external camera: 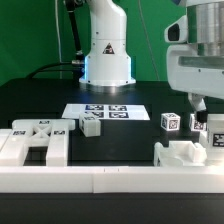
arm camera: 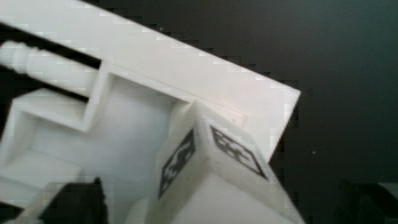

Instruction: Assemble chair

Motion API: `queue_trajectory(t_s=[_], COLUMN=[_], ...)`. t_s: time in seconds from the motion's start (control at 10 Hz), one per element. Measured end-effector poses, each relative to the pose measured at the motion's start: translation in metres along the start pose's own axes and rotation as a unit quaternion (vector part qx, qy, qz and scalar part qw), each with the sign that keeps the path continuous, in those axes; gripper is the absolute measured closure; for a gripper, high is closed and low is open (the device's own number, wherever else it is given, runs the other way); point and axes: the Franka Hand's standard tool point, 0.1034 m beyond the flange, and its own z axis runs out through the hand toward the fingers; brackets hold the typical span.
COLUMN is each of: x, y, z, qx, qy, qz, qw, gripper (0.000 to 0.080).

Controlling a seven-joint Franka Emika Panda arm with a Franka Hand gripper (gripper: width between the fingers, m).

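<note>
The chair lies in loose white tagged parts. In the exterior view a large flat part (external camera: 35, 142) lies at the left, a small block (external camera: 90, 125) beside it, a tagged cube (external camera: 170, 122) at mid right, and a chunky part (external camera: 185, 155) with a tagged piece (external camera: 213, 135) at the right. My gripper (external camera: 197, 108) hangs just over that right group. In the wrist view the gripper (arm camera: 222, 205) straddles a tagged white block (arm camera: 222, 150) joined to a stepped white part (arm camera: 125, 90). The dark fingers (arm camera: 71, 198) stand wide apart, with a gap on both sides of the block.
The marker board (external camera: 105, 112) lies flat in front of the robot base (external camera: 107, 60). A long white border wall (external camera: 110, 182) runs along the near edge. The table is black.
</note>
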Motion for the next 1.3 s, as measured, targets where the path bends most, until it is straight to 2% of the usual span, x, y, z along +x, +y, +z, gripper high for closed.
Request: queue_trajectory(t_s=[0.4,0.6,0.8,1.1,1.3], x=[0.0021,0.0009,0.0016,0.0013,0.0017], y=[-0.0006,0.0000,-0.0004,-0.0003,0.0000], z=[-0.0006,-0.0002,-0.0005,0.0001,0.0002], qx=[0.000,-0.008,-0.009,-0.010,-0.010], qy=[0.001,-0.003,-0.002,-0.001,-0.001], qz=[-0.180,-0.258,-0.339,-0.361,-0.361], qw=[0.984,0.966,0.941,0.933,0.933], gripper=[0.0150,0.0150,0.0150,0.0163,0.0499])
